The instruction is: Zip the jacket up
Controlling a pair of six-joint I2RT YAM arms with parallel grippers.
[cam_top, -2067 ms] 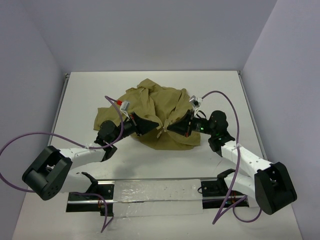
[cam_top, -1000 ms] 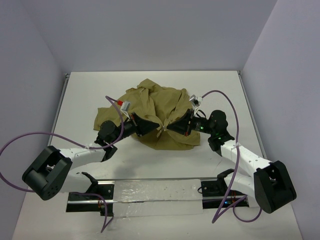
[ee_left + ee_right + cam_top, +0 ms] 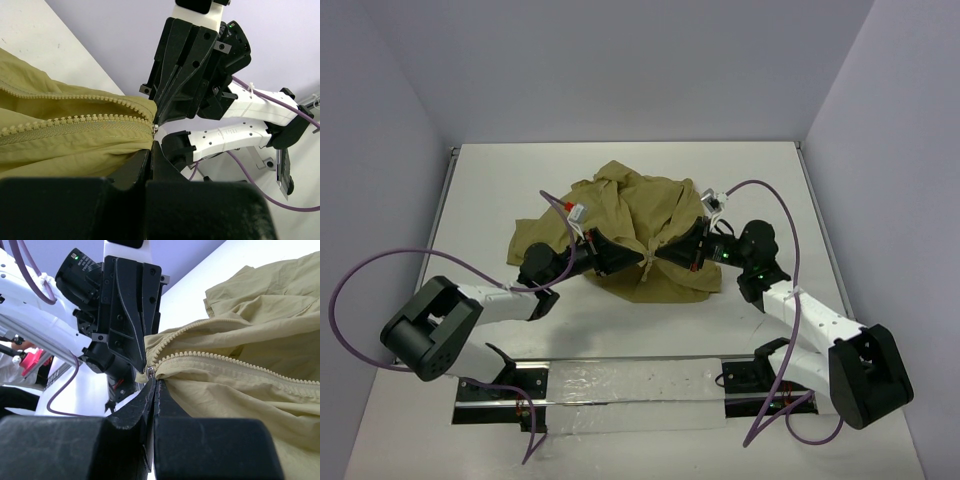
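Note:
The olive-tan jacket (image 3: 638, 215) lies crumpled on the white table, its open zipper teeth running in two rows (image 3: 75, 121) (image 3: 225, 362). My left gripper (image 3: 636, 262) (image 3: 151, 146) is shut on the jacket's cloth at the near end of the zipper. My right gripper (image 3: 660, 257) (image 3: 155, 382) faces it tip to tip. It is shut on the jacket edge right under the small metal slider (image 3: 149, 371). Both grippers meet at the jacket's near hem. The far side of the jacket is hidden in folds.
A metal rail (image 3: 620, 385) runs along the near table edge between the arm bases. Purple cables loop from both arms (image 3: 380, 275) (image 3: 790, 240). Grey walls enclose the table on the left, back and right.
My left arm has pushed a little right and forward, bringing its gripper closer to the right one. The jacket's near hem has shifted slightly with it. Both grippers stay shut.

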